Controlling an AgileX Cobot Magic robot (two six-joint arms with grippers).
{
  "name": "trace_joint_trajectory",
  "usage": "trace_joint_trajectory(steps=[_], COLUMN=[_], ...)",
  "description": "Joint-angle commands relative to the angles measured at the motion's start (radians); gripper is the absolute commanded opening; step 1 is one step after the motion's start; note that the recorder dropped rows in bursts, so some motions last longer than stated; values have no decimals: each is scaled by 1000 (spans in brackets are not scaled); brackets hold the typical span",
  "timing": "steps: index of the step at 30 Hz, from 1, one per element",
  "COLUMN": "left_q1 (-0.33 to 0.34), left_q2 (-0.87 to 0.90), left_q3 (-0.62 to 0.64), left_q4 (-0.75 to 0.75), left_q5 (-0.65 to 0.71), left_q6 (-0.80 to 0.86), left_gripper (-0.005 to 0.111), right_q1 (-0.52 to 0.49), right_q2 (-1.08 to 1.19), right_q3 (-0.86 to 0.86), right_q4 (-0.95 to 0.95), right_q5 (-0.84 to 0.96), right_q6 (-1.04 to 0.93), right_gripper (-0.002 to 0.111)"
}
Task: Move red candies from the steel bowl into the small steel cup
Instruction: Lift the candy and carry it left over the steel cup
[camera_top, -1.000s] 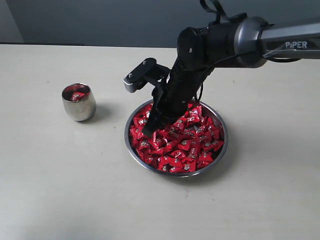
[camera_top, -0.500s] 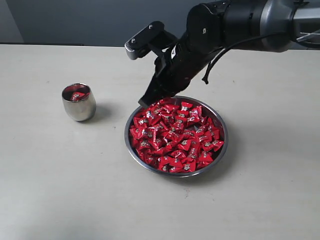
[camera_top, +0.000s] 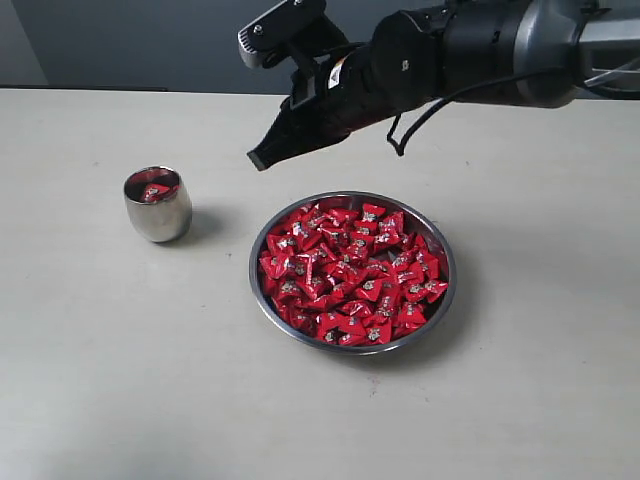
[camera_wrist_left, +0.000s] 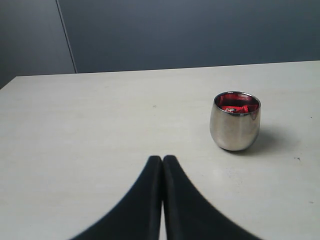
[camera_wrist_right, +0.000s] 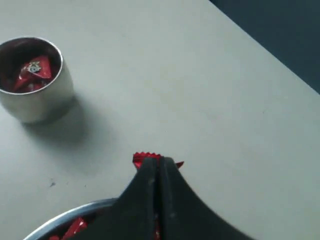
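While it hovers, right gripper (camera_wrist_right: 159, 164) pinches red candy (camera_wrist_right: 143, 157).

The exterior view looks down at a slant across the desk (camera_top: 110, 400), far enough off to hold the steel bowl (camera_top: 452, 272) and the small steel cup (camera_top: 157, 212) together. The left wrist view sits low, nearly level, facing the cup (camera_wrist_left: 235, 127) over its jaws. The right wrist view looks steeply down past its jaws, close above the bowl's rim (camera_wrist_right: 75, 212). All three share the cup (camera_wrist_right: 35, 100).
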Motion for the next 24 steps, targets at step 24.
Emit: trace_joint_trajectory(steps=[24], left_q1=[1], left_q2=[-4], left_q3=[4], left_q4=[-2], left_q5=[-2], left_q6=[-2], left_gripper=[0], right_q1=[113], right_q2=[254], right_q3=[-244], right_q4=[-14], right_q5=[-198], right_q6=[-148], right_gripper=[-1])
